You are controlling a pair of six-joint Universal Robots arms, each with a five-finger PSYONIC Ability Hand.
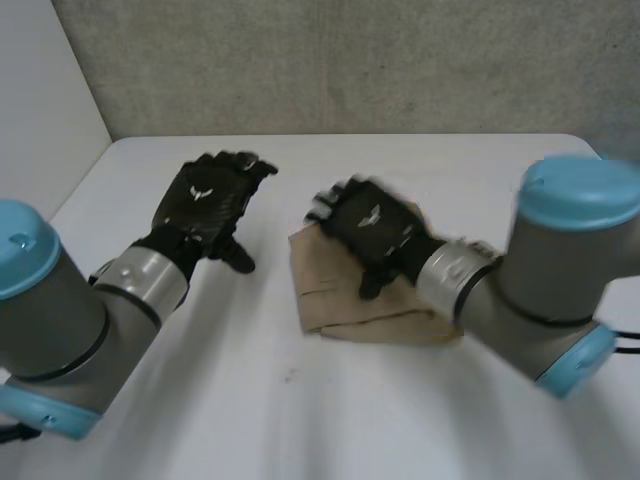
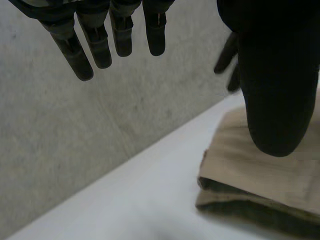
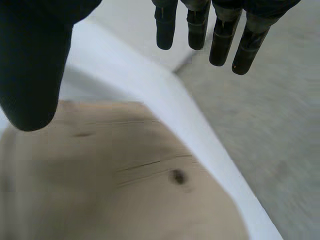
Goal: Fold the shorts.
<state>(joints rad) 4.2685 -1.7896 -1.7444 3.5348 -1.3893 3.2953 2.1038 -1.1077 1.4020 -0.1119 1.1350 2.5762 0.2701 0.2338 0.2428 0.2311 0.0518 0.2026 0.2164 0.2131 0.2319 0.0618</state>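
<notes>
Surface: you have a white, smooth table [image 1: 450,170] with rounded far corners. A rough grey wall [image 1: 350,60] runs behind its far edge, and a plain white panel [image 1: 40,90] stands along the left edge.

Task item: the tan cloth shorts [image 1: 335,300] lie on the table as a flat folded packet. They are about midway between the far and near edges and a little toward the right edge. In the left wrist view the shorts [image 2: 260,175] show stacked layers along the edge that faces the left hand. In the right wrist view the upper face of the shorts [image 3: 125,185] is flat with faint creases and carries one small dark spot [image 3: 177,176].

Left hand [image 1: 205,205]: black, it sits over bare table between the shorts and the left edge, apart from the cloth. Its fingers [image 2: 100,45] are straight and slightly spread with the thumb set wide, and it grasps nothing.

Right hand [image 1: 375,230]: black, it is over the far part of the shorts, with the grey forearm crossing the packet's right side. Its fingers [image 3: 220,35] are straight and point past the cloth's far edge toward the table [image 3: 150,85]. The thumb is held off to one side, and nothing is pinched. The palm does not touch the cloth.
</notes>
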